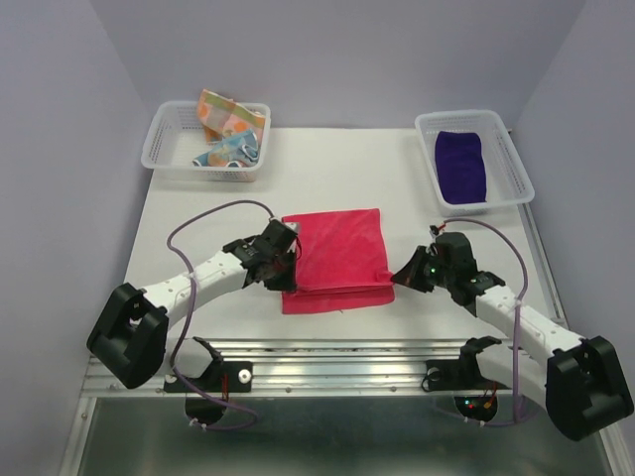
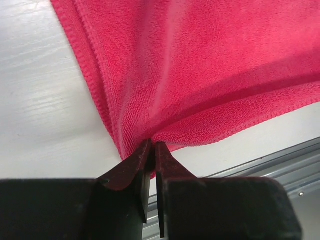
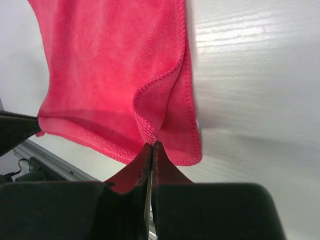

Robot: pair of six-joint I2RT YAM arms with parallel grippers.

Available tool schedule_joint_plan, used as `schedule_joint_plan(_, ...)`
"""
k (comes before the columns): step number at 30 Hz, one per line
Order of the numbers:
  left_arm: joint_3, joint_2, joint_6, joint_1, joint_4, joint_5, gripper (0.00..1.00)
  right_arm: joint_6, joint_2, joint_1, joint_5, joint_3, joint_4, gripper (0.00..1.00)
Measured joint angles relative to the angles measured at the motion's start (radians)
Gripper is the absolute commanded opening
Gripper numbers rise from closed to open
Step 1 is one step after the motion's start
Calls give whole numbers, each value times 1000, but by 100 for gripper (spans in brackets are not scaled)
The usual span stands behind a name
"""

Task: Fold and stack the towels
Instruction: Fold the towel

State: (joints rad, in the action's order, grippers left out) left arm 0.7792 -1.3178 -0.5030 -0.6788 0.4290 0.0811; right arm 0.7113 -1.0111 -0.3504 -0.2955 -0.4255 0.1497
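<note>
The pink towel (image 1: 337, 260) is laid folded at the middle of the surface (image 1: 208, 198). It is pinched near its 8 o'clock corner by the left gripper (image 2: 152, 146), whose jaws are clamped on the hem with a thin slit between them, and near its 4 o'clock corner by the right gripper (image 3: 151, 145), whose jaws are clenched on a raised loop of the edge. The fold is likely to be spoiled if either arm is drawn away before the cloth is fully let go, since the top layer would be dragged off the lower one and a crooked towel would be stacked.
</note>
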Motion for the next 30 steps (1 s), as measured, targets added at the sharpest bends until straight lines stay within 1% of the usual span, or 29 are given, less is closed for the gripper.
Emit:
schedule_joint_plan(2, -1, 3, -9, -6, -15, 9, 33, -1, -4, 0, -1, 0, 0, 1)
schedule_joint_plan(3, -3, 8, -13, -9, -24, 13, 42, 0, -4, 0, -2, 0, 1, 2)
schedule_joint_plan(4, -5, 11, -16, -9, -28, 16, 45, 0, -4, 0, -2, 1, 1, 4)
schedule_joint_plan(5, -8, 15, -21, -10, -32, 18, 48, 0, -4, 0, -2, 2, 1, 9)
schedule_joint_plan(6, -14, 18, -27, -13, -36, 23, 52, -1, -4, 0, -2, 3, 2, 19)
schedule_joint_plan(7, -18, 19, -34, -14, -35, 24, 55, 0, -3, 0, -4, 5, 3, 24)
schedule_joint_plan(9, -27, 21, -43, -17, -35, 27, 58, -4, 5, 0, -12, 11, 10, 37)
schedule_joint_plan(10, -32, 26, -49, -21, -32, 28, 60, -8, 11, 0, -16, 13, 19, 40)
schedule_joint_plan(11, -36, 32, -55, -23, -27, 31, 62, -13, 17, 0, -21, 15, 31, 49)
schedule_joint_plan(12, -40, 43, -59, -27, -21, 31, 67, -15, 24, 0, -26, 16, 42, 55)
schedule_joint_plan(13, -47, 67, -67, -33, -12, 33, 71, -17, 31, 0, -30, 16, 54, 68)
schedule_joint_plan(14, -48, 85, -70, -35, -4, 32, 90, -24, 45, 0, -37, 16, 68, 72)
schedule_joint_plan(15, -50, 102, -79, -37, 4, 31, 99, -30, 56, 0, -39, 16, 79, 76)
schedule_joint_plan(16, -51, 140, -81, -40, 16, 28, 99, -39, 77, 0, -43, 16, 95, 80)
schedule_joint_plan(17, -51, 168, -97, -42, 21, 25, 99, -43, 95, 0, -43, 16, 106, 97)
schedule_joint_plan(18, -51, 205, -108, -42, 24, 15, 99, -48, 107, 0, -43, 16, 111, 100)
schedule_joint_plan(21, -48, 263, -127, -42, 19, -38, 99, -59, 124, 0, -29, 15, 109, 100)
schedule_joint_plan(23, -29, 264, -134, -39, 2, -93, 99, -61, 112, 0, -10, 14, 103, 100)
schedule_joint_plan(26, 29, 195, -121, -17, -48, -163, 99, -61, 66, 0, 27, -8, 94, 100)
schedule_joint_plan(30, 128, 46, -83, 53, -130, -201, 99, -73, -119, 0, 108, -148, 53, 100)
